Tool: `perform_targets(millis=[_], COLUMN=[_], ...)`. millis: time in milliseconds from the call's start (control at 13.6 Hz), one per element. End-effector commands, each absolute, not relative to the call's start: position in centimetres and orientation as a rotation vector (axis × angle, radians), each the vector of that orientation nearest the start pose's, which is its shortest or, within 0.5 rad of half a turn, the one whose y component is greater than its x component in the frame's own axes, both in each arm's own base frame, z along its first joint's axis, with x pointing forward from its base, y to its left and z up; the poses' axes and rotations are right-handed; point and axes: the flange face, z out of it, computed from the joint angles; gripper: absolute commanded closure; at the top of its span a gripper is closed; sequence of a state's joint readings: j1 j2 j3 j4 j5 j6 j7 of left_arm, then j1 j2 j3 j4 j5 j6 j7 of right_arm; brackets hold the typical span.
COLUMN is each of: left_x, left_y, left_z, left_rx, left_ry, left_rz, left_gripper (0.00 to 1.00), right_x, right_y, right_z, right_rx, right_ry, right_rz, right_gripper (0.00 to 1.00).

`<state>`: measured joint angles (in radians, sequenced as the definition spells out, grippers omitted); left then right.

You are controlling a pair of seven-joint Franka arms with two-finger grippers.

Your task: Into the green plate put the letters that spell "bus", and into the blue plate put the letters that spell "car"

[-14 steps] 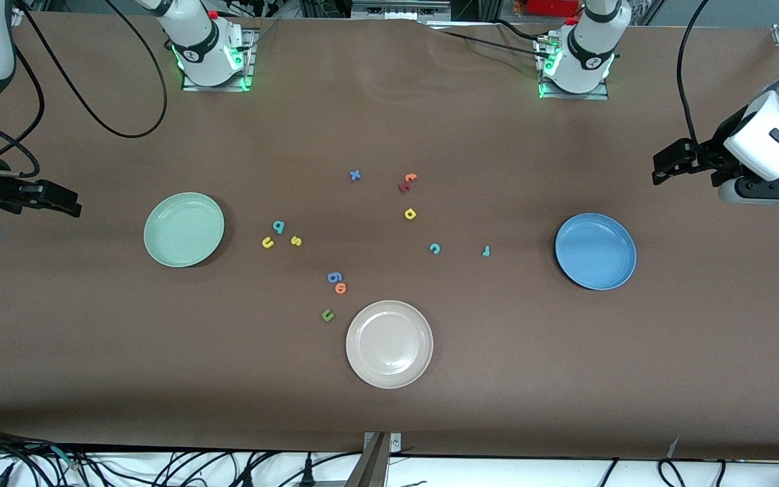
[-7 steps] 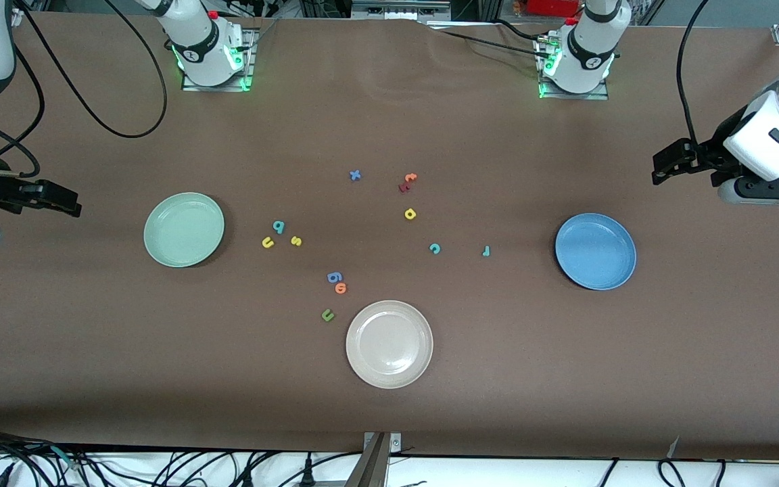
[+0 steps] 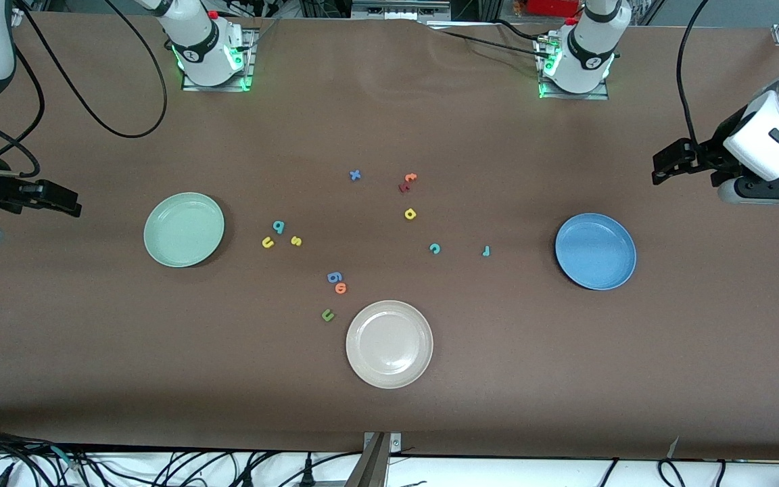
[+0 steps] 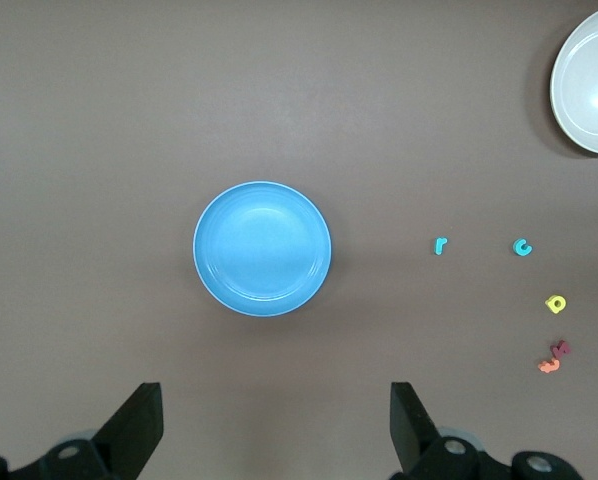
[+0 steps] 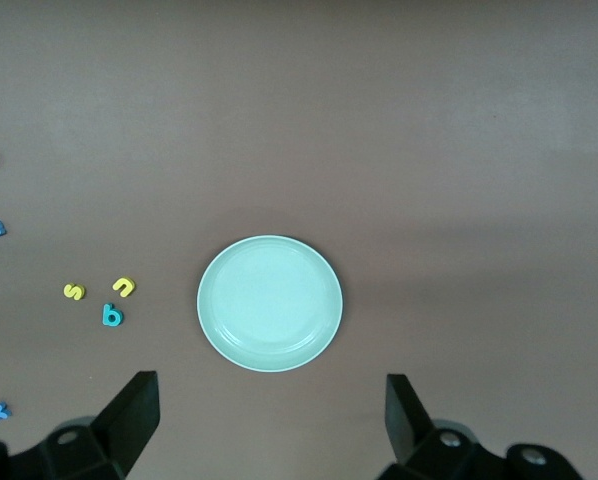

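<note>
Brown bench [image 3: 565,379] seen from above, scattered with tiny foam letters and three round plates. Near the right arm's end, the green plate [image 3: 184,229], empty; just beside it toward the middle, a teal b [image 3: 278,226], a yellow u [image 3: 268,242] and a yellow s [image 3: 296,241], clustered close but not touching, all lying on the bench. Near the left arm's end, the blue plate [image 3: 596,251], also empty; between it and the middle, a teal r [image 3: 486,251], a teal c [image 3: 435,248] and, farther from the front camera, a yellow a [image 3: 410,214]. Among the extras: a blue x [image 3: 355,175] and an orange letter [image 3: 410,177] touching a dark red letter [image 3: 404,187], farthest from the front camera; nearer it, a blue g-like letter [image 3: 334,276] touching an orange o [image 3: 341,288], then a dark green u [image 3: 327,314] just beside a beige-white plate [image 3: 389,344]. Nothing lying between either letter cluster and its plate. Left gripper [image 4: 275,432] hanging high over bare bench at the left arm's end, beside the blue plate, fingers [image 4: 407,425] spread wide, holding and touching nothing. Right gripper [image 5: 270,422] likewise up over bare bench at the right arm's end, beside the green plate, fingers [image 5: 136,412] spread wide and empty.
</note>
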<state>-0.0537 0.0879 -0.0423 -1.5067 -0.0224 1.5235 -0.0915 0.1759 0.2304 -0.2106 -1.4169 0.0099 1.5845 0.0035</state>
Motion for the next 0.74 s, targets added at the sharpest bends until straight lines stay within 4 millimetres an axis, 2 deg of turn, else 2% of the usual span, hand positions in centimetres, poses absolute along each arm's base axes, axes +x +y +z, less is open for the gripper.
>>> perform_targets(millis=[0,221,295,368,515,589,663], left_x=[57.3,57.3,57.4,58.1,60.1,62.0,62.5], left_y=[-5.7,-5.8,-6.6,-6.9,-9.2,-9.7,-9.7], left_z=[60.7,60.5,60.2,58.9,55.1,50.6,49.1], left_rx=[-3.142,-3.141,-3.140,-3.135,-3.134,-3.133,-3.143], left_ry=[0.022,0.022,0.038,0.038,0.095,0.089,0.098], left_rz=[0.112,0.116,0.124,0.149,0.174,0.245,0.267], left_gripper=[0.00,0.00,0.00,0.00,0.00,0.00,0.00], right_x=[61.9,61.9,61.9,61.9,61.9,61.9,61.9], right_y=[-0.7,-0.7,-0.7,-0.7,-0.7,-0.8,-0.9], right_z=[56.5,56.5,56.6,56.5,56.5,56.6,56.6], right_rx=[-3.178,-3.178,-3.178,-3.178,-3.179,-3.179,-3.179], right_ry=[0.078,0.078,0.078,0.075,0.078,0.078,0.080], right_rz=[0.100,0.100,0.098,0.100,0.100,0.095,0.095], right_gripper=[0.00,0.00,0.00,0.00,0.00,0.00,0.00])
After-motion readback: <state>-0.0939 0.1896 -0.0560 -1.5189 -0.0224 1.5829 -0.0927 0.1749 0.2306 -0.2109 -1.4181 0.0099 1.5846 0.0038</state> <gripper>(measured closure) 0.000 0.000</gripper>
